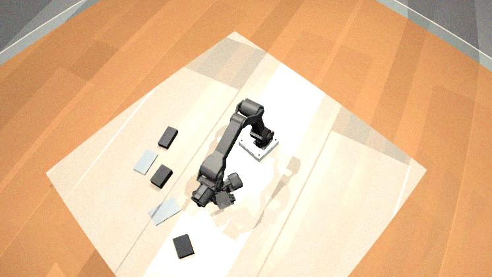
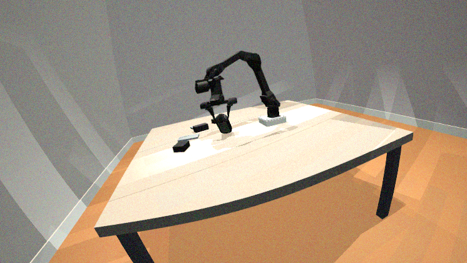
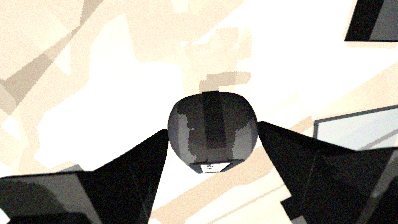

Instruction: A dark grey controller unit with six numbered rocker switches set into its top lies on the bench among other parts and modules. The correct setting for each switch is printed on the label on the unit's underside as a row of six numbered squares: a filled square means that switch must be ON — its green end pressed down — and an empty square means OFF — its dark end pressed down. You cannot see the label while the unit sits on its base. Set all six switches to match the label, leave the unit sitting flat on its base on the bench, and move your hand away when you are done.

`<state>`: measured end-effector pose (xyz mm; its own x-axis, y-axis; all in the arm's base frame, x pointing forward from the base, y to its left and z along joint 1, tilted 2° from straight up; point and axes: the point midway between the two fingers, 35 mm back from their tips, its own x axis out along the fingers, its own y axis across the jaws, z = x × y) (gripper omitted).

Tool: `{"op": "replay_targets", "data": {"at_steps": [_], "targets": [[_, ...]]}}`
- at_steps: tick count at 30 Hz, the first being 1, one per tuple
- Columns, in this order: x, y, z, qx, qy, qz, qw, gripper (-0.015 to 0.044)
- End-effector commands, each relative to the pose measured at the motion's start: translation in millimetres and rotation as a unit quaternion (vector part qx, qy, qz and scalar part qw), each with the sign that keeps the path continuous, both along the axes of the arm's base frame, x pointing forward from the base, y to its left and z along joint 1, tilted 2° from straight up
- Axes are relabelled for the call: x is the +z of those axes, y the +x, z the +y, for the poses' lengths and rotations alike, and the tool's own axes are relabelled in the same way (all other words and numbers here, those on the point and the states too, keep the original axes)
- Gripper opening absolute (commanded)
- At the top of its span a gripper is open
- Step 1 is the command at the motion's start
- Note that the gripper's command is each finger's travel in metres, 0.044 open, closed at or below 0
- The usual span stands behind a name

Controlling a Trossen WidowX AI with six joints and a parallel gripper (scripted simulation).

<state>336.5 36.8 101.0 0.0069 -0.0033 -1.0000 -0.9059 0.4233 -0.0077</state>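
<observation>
Though dim, probably one controller (image 2: 225, 125) (image 3: 213, 117) in hand (image 1: 227, 191) (image 2: 221, 118) (image 3: 212, 130).

Dark grey unit (image 3: 212, 125) with a black stripe and a white patch; pale blue-grey plates (image 1: 165, 210) (image 3: 360, 131); tan tabletop (image 1: 344, 192) (image 2: 196, 183); orange plank floor (image 1: 396, 86) (image 2: 261, 235)

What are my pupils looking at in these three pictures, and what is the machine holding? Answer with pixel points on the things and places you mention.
The machine is a jointed robot arm (image 1: 229, 139) (image 2: 260, 75) ending in a two-fingered gripper (image 1: 229, 192) (image 2: 221, 118) (image 3: 212, 130). One picture looks down from above, one from beside the table (image 1: 326, 206) (image 2: 245, 170) (image 3: 60, 105), and one from the arm's wrist. Three dark blocks (image 1: 183, 246) (image 2: 181, 146) (image 3: 386, 22) and two pale flat plates (image 1: 165, 210) (image 2: 188, 137) (image 3: 360, 132) lie on the table. Between the fingers, tilted and raised, is the dark controller unit (image 2: 225, 125) (image 3: 214, 131); its printed label is too small to read.
</observation>
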Motion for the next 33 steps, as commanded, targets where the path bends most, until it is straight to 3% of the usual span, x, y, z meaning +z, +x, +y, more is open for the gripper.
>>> {"op": "replay_targets", "data": {"at_steps": [1, 33], "targets": [[3, -2, -7, -0.001, -0.005, 0.001, 1.0, 0.0336], [14, -12, -28, -0.001, -0.006, 0.001, 1.0, 0.0338]]}}
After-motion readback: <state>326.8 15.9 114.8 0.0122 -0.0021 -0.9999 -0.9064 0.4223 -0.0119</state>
